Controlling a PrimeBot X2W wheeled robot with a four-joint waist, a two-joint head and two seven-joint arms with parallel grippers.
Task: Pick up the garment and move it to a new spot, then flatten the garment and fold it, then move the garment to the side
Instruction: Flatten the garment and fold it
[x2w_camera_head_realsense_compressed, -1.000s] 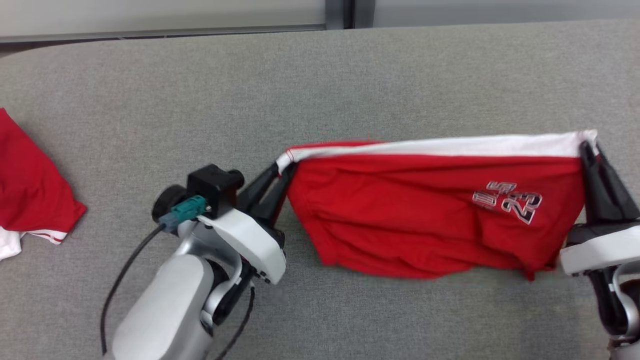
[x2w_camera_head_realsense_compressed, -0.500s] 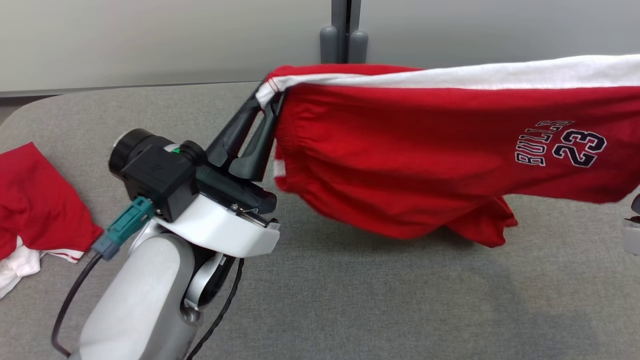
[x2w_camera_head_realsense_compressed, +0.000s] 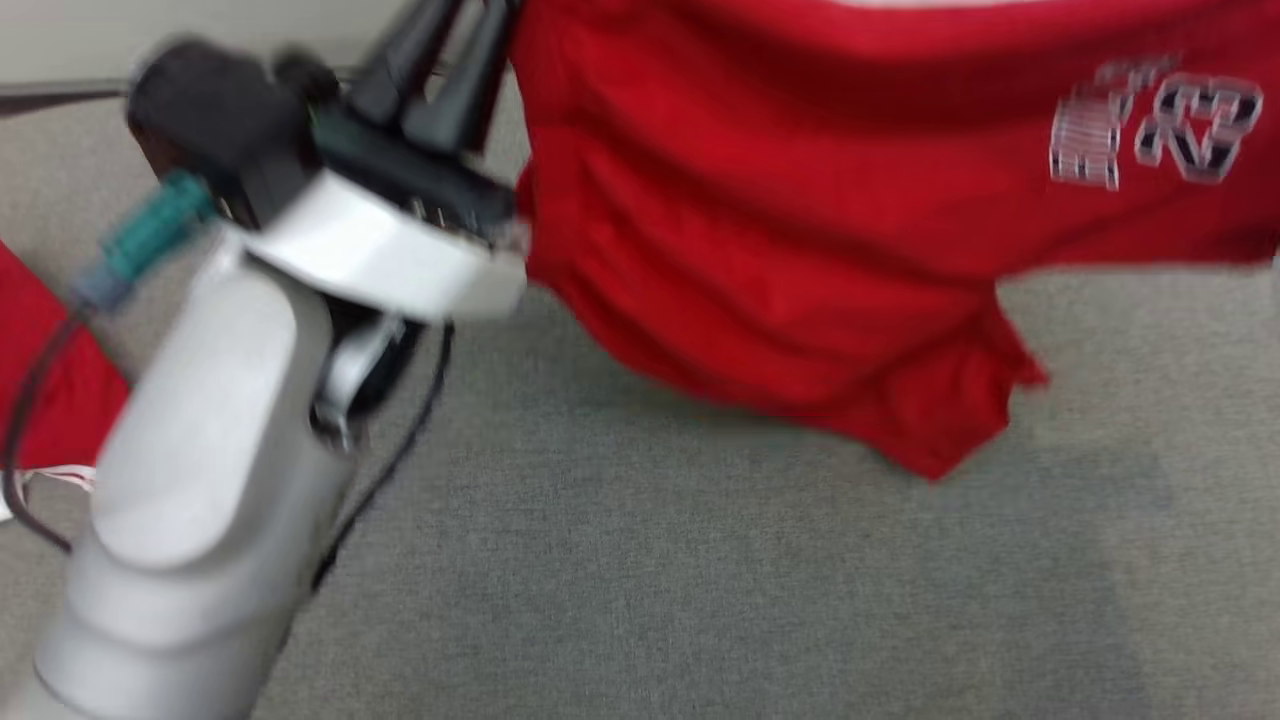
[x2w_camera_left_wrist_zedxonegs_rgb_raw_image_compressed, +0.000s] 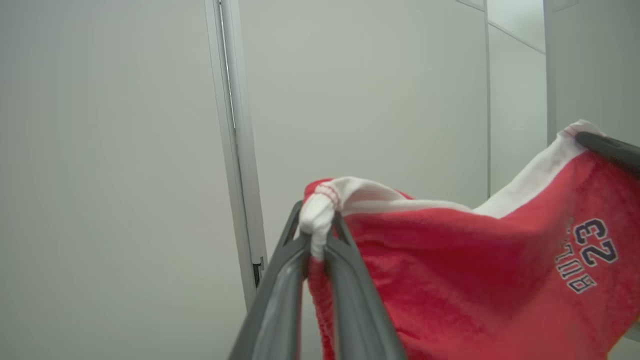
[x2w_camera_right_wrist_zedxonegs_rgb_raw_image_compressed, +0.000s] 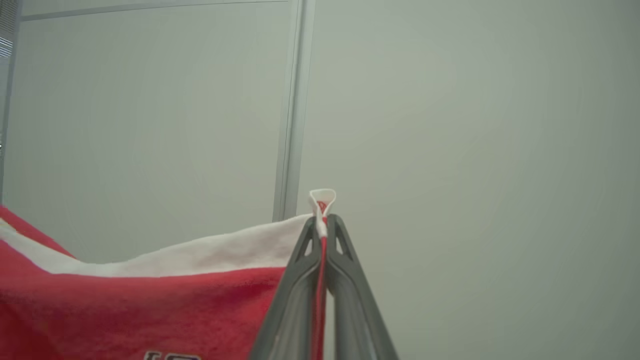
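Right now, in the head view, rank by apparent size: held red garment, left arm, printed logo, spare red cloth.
1. held red garment
2. left arm, enlarged by nearness
3. spare red cloth and printed logo look alike

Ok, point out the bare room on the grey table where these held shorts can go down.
Bare grey tabletop runs below the hanging red shorts, from the left arm across to the head view's right edge. Crowded at far left: a second red garment lies beside that arm.
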